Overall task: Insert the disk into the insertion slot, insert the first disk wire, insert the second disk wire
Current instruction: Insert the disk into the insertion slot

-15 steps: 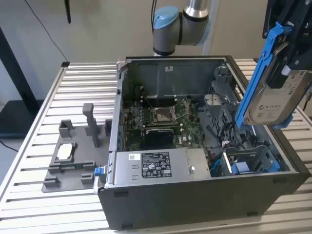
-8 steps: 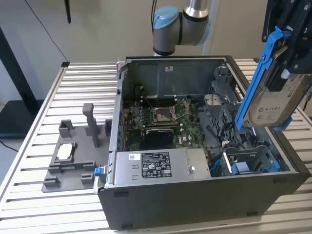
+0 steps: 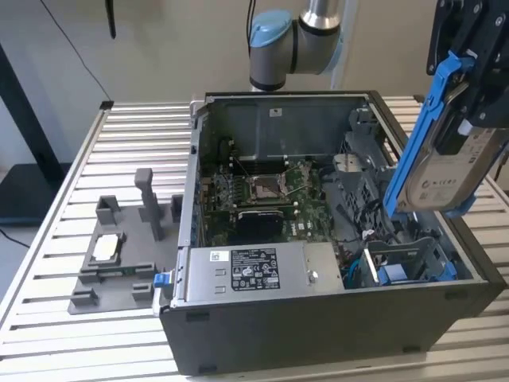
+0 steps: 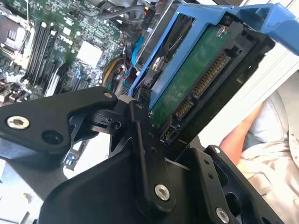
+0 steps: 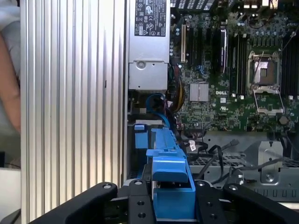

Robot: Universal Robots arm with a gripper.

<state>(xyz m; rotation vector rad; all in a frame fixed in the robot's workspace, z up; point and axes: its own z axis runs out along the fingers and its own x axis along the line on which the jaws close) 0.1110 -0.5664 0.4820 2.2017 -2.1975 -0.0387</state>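
Exterior view's right edge cuts off the claw, which clamps the disk by its upper end; the disk hangs tilted above the insertion slot, apart from it; in the second wrist view a person's arm lies partly hidden behind the disk.

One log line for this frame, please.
phase: disk insertion | gripper: shut on disk | disk: tilted, in the air above case, not in slot
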